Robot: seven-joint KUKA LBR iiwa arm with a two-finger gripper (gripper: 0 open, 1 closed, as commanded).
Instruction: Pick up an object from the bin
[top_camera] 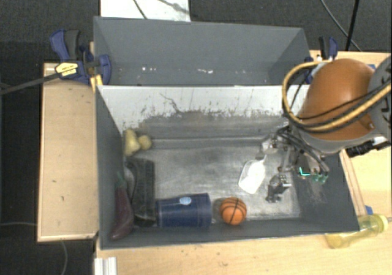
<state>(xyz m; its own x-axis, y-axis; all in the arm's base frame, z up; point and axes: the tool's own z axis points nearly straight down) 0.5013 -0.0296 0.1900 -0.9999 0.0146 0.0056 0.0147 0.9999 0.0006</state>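
Toward three o'clock of the bin [202, 163], the jaws are hovering with a pale white scrap [252, 177] lying just at their nine o'clock; whether they are spread cannot be told. Centring over it is looking wise, avoiding the orange ball [233, 210] at eight o'clock.

The bin [202, 160] is grey with pale scuffed streaks, the ball [233, 211] orange with dark lines, the can [184, 211] dark blue with a paler spot, the scrap [252, 177] white, the lump [136, 141] cream, the block [144, 191] black, the flap [122, 215] maroon and the arm's cover [337, 99] orange.
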